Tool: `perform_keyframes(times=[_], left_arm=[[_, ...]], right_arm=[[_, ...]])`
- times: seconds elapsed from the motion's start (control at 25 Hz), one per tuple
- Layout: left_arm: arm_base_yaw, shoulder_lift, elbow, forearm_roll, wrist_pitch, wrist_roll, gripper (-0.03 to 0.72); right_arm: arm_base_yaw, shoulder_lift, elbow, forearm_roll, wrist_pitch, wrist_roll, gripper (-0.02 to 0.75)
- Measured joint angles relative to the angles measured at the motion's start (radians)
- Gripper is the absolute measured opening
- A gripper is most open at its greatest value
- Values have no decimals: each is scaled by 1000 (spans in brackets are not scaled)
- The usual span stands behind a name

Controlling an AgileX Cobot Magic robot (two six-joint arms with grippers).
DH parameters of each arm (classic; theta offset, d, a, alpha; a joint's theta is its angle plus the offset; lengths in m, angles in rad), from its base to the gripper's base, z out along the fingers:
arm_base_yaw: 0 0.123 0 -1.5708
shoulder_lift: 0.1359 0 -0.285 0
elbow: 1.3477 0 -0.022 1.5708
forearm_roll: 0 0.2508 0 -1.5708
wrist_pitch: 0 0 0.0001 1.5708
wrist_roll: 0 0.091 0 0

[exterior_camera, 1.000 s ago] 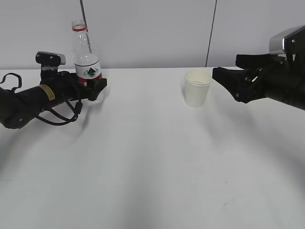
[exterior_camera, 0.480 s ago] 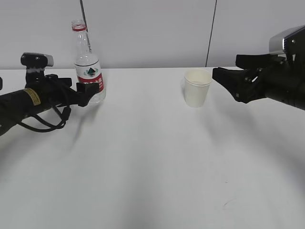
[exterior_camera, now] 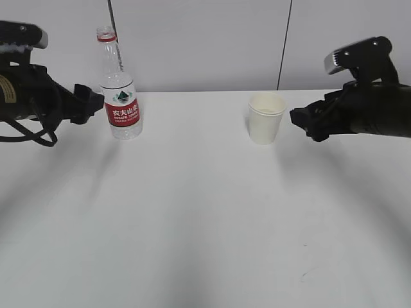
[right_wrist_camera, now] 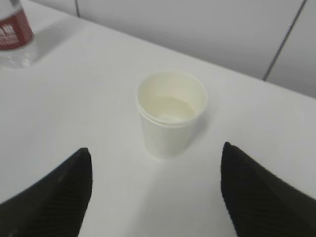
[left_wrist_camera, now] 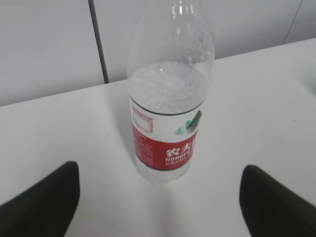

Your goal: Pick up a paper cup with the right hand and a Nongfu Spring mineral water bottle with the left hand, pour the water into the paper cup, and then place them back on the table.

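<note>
The Nongfu Spring mineral water bottle (exterior_camera: 122,96) stands upright and uncapped at the back left of the table (exterior_camera: 205,212), its red label facing forward. In the left wrist view the bottle (left_wrist_camera: 168,113) holds water (left_wrist_camera: 168,89) up to its shoulder. My left gripper (exterior_camera: 90,102) is open just left of the bottle, clear of it; in its wrist view the left gripper (left_wrist_camera: 159,192) has both fingers apart, short of the bottle. The paper cup (exterior_camera: 265,119) stands upright at the back right. My right gripper (exterior_camera: 302,120) is open beside it; the cup (right_wrist_camera: 171,113) sits ahead of the right gripper (right_wrist_camera: 155,165), untouched.
A pale wall with dark vertical seams (exterior_camera: 284,45) rises right behind the table's far edge. A faint scuff mark (exterior_camera: 307,274) lies near the front right. The bottle's base (right_wrist_camera: 15,34) shows at the far left of the right wrist view.
My left arm has drawn back to the left, away from the bottle it was around, leaving the bottle standing. My right arm has tilted down and shifted slightly; the cup has not moved.
</note>
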Motion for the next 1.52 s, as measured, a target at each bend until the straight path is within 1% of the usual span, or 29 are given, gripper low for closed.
perform_keyframes(times=[0.08, 0.16, 0.2, 0.28, 0.32, 0.4, 0.48, 0.52, 0.6, 0.68, 0.8, 1.04, 1.16, 1.32, 1.52], left_arm=[[-40, -53, 1, -6, 128, 0, 586], [-84, -97, 4, -25, 264, 0, 585], [-110, -118, 5, -37, 320, 0, 585], [-158, -153, 4, -71, 447, 0, 582], [-184, -163, -3, -100, 540, 0, 577], [-231, -179, -34, -151, 693, 22, 566], [-264, -182, -78, -225, 868, 92, 552], [-275, -182, -103, -276, 940, 138, 545], [-282, -182, -147, -387, 1098, 223, 533], [-283, -188, -176, -465, 1211, 280, 517], [-284, -220, -184, -538, 1313, 326, 504], [-284, -334, -184, -555, 1447, 362, 501], [-284, -420, -184, -554, 1513, 380, 501], [-284, -540, -178, -551, 1535, 394, 501], [-284, -745, -109, -549, 1547, 395, 501]], right_arm=[[49, 0, -59, 4, 198, 20, 596], [114, 0, -123, 24, 451, 25, 596], [145, 0, -159, 41, 548, 23, 596], [193, 0, -222, 106, 743, -40, 596], [211, 0, -245, 160, 815, -93, 595], [230, 0, -290, 290, 913, -220, 595], [236, 0, -321, 444, 1000, -350, 595], [235, 0, -337, 509, 1052, -409, 595], [235, 0, -358, 604, 1162, -495, 595], [235, 0, -378, 676, 1254, -576, 595], [235, -11, -383, 756, 1350, -658, 595], [238, -107, -383, 847, 1457, -711, 594], [241, -187, -383, 877, 1494, -715, 594], [241, -308, -383, 886, 1553, -717, 594], [241, -502, -371, 888, 1606, -717, 593]])
